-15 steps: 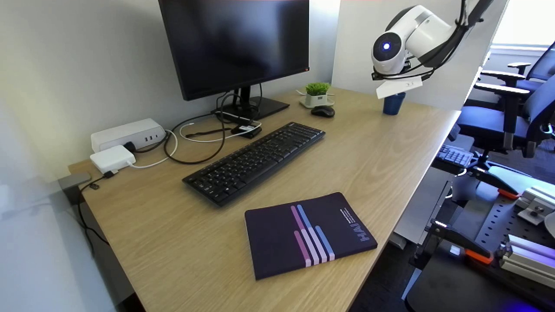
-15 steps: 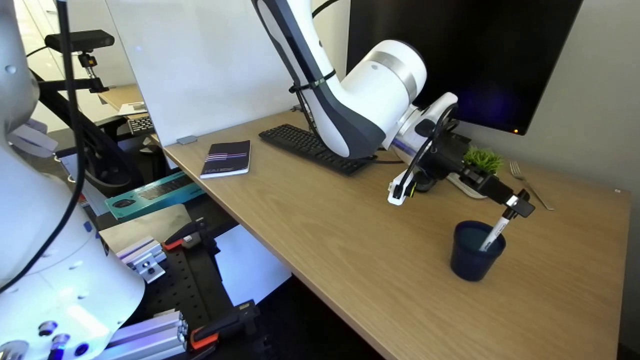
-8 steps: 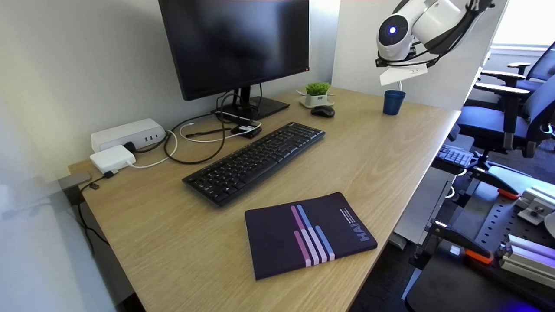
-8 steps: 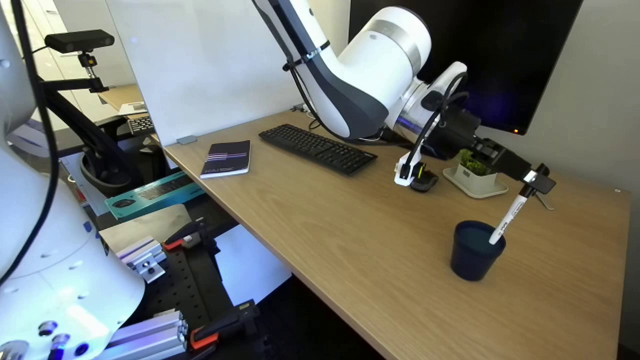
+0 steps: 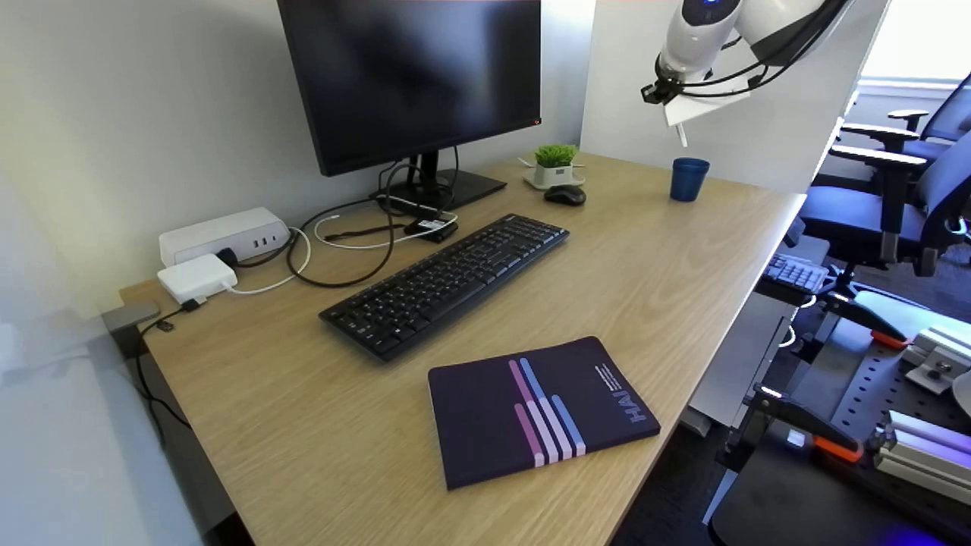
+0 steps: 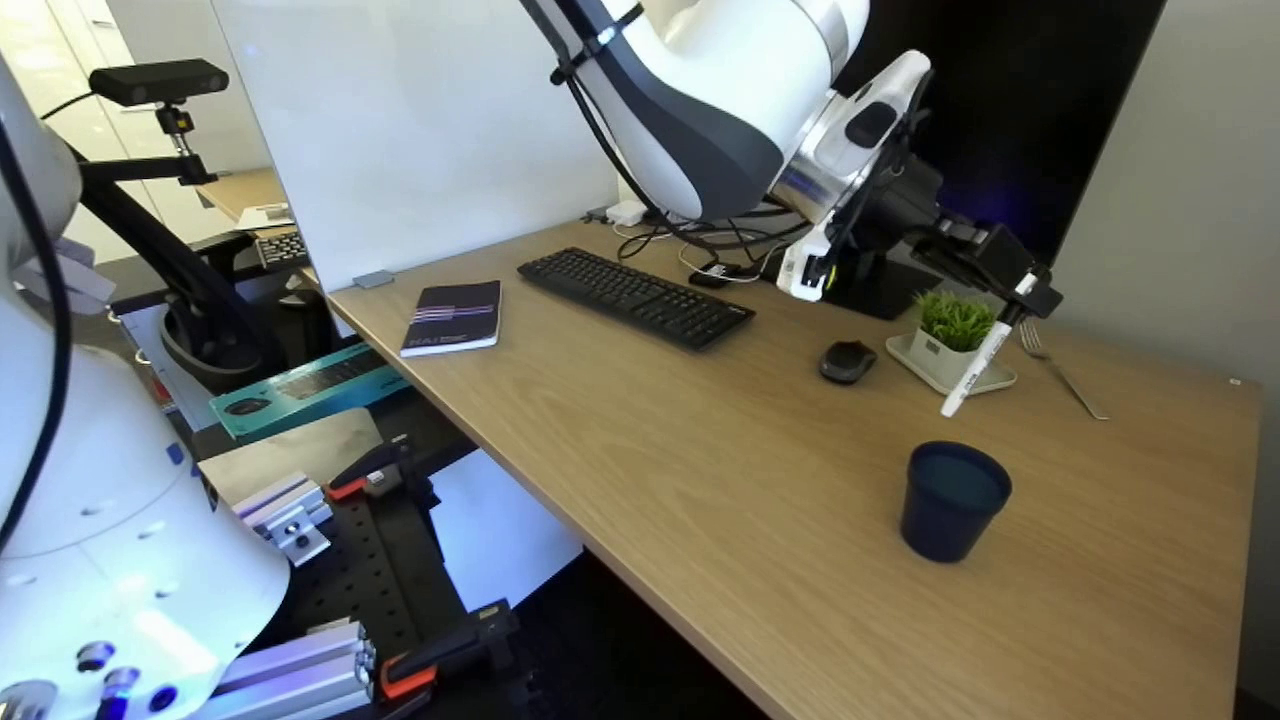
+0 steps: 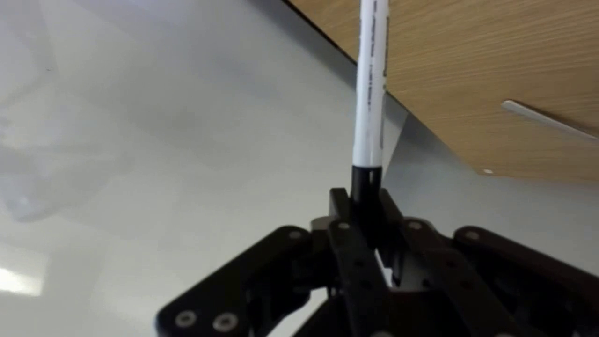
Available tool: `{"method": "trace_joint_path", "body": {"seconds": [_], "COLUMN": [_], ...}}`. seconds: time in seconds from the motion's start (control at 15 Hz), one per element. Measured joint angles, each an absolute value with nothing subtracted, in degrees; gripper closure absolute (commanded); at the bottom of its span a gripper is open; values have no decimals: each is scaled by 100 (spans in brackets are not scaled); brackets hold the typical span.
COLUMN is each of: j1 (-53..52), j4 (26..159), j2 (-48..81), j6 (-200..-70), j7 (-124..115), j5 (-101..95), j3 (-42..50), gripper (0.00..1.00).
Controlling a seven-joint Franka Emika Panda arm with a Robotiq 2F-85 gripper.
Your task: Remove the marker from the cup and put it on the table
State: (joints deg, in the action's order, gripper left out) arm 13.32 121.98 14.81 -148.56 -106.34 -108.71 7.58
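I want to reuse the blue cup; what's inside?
In an exterior view, the cup shows its dark inner wall; nothing pokes out. The near side covers its bottom at least partly, so small things could hide there. The gripper holds the marker outside.

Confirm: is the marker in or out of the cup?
Out: the tool holds the marker, and both exterior views show its white end apart from the cup.

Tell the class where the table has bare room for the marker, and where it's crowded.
The table is bare between notebook, keyboard, mouse and cup, and between cup and fork. Crowded: mouse, plant and fork cluster; cables tangle between keyboard and monitor.
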Motion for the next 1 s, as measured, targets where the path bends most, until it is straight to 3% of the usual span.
{"method": "trace_joint_path", "body": {"seconds": [0.47,1.0], "j1": [1421,1378], "j4": [12592,13370], "j2": [1284,1405], "j6": [-16810,-16990], "j7": [-8662,-5407], "j5": [-10105,-7699], "j3": [877,703], "gripper": [96,96]}}
